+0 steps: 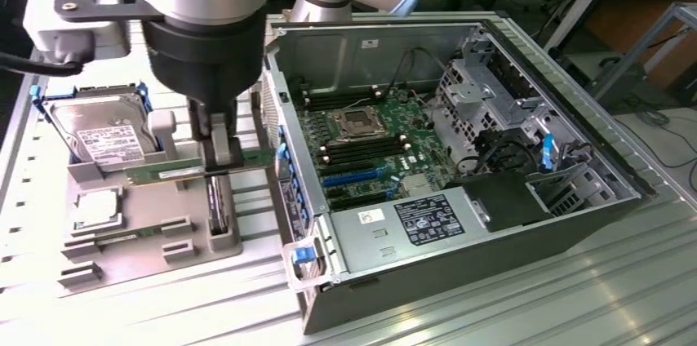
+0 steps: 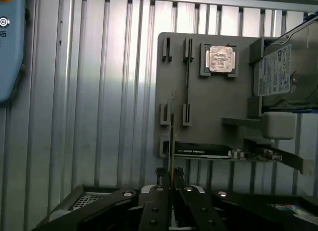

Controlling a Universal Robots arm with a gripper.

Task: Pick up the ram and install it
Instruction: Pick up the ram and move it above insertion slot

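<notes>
Above the grey tray (image 1: 153,268) | gripper (image 1: 221,168) nearly closed, pinching the ram (image 1: 163,175) | pick-up looked done | ram not yet seated in motherboard (image 1: 376,150), install still pending

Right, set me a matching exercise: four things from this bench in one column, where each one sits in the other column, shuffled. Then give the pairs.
Things:
1 ram
2 hard drive
3 processor chip
4 motherboard

Places:
A inside the open computer case
B clamped in the gripper
C lying flat in a recess of the grey tray
D lying flat in the grey tray, next to the processor chip

Pairs: 1-B; 2-D; 3-C; 4-A
</notes>
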